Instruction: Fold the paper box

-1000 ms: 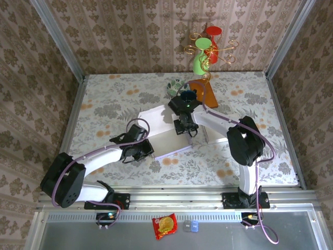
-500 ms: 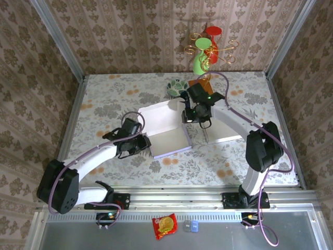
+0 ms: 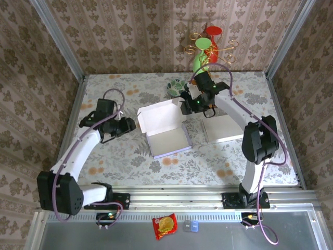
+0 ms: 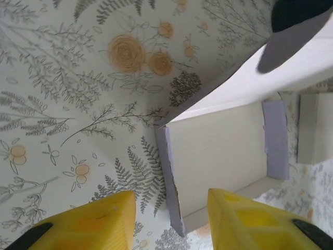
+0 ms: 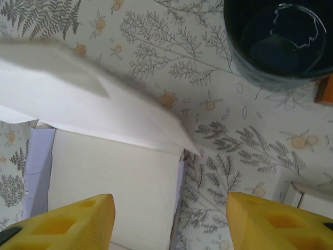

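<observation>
- paper box (image 3: 167, 139) sits mid-frame on the counter (image 3: 104, 99). Its tray lies flat and its lid (image 3: 158, 111) is tipped up along the tray's upper edge, so it is not yet closed.
- My left jaws are part-open and hold nothing. In the left wrist view the yellow fingers (image 4: 93, 224) sit at the bottom edge, with the tray's near corner just beyond the gap.
- In the top view my left jaws are left of the box and apart from it. My guess is that they stand off so the lid can swing freely.
- My right jaws are part-open and hold nothing. In the right wrist view their fingers (image 5: 67, 221) frame the tray from above, and the lid slants blurred across the upper left.
- In the top view my right jaws hang by the lid's right end. I can't tell whether they touch it. They are probably placed to press the lid down.
- second white box (image 3: 223, 129) lies flat right of centre, beside the tray and clear of the fold.
- dark cup (image 5: 281, 41) is in the upper right of the right wrist view, near the lid's end, so it could get bumped.
- No writing on the box is readable. The red snack packet (image 3: 164, 225) at the bottom edge has print too small to read.
</observation>
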